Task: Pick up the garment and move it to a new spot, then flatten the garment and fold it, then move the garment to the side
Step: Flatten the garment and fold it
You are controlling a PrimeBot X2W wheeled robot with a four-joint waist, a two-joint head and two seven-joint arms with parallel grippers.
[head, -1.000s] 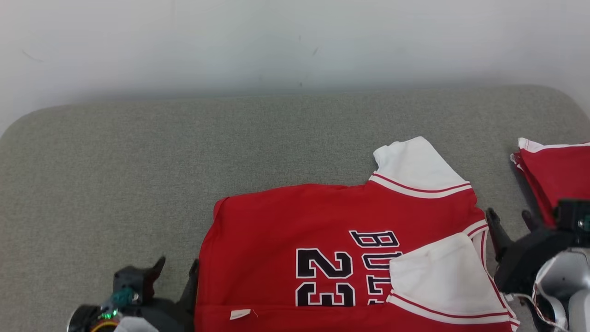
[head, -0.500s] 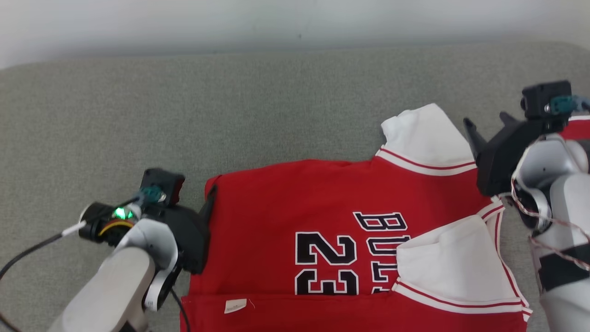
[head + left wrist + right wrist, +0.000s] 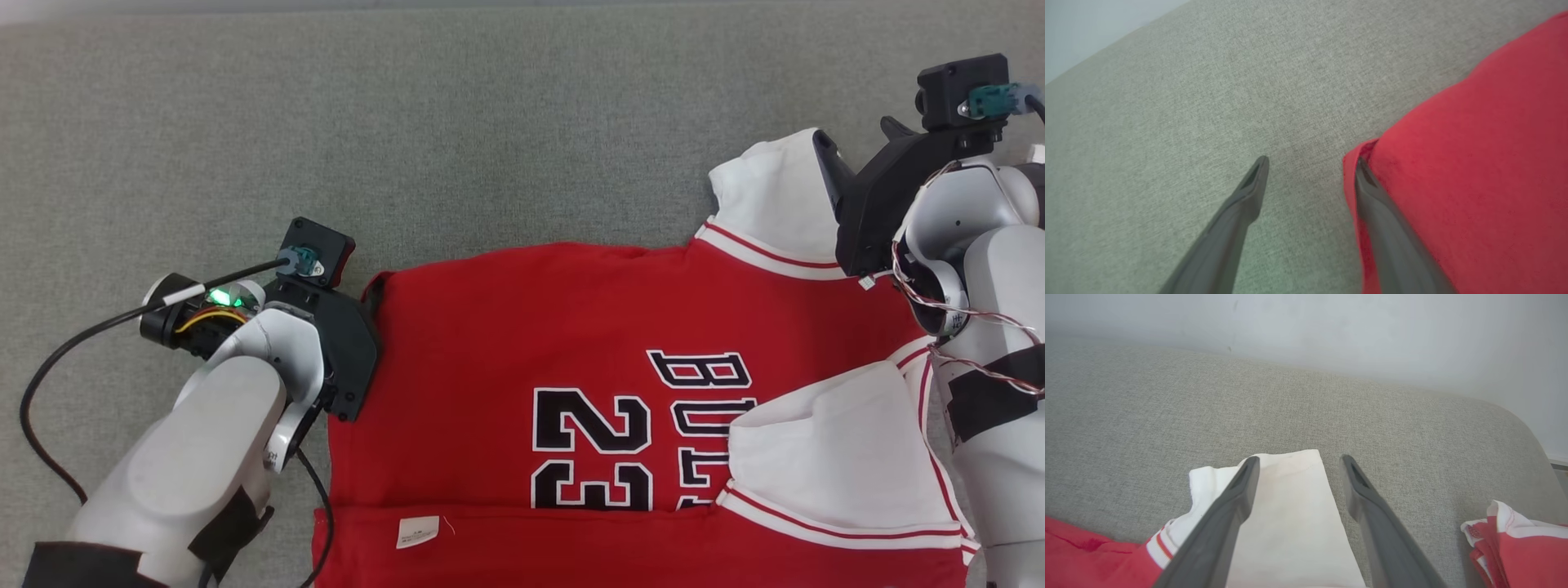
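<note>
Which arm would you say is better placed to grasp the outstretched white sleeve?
Right: the right gripper hangs open over the white sleeve; the left gripper sits at the opposite corner of the jersey.

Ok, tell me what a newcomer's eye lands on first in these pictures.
The red jersey with its black 23, laid out on the grey cushion. Next, the open left gripper straddling the jersey's far left corner, and the open right gripper poised over its white sleeve at the far right.
</note>
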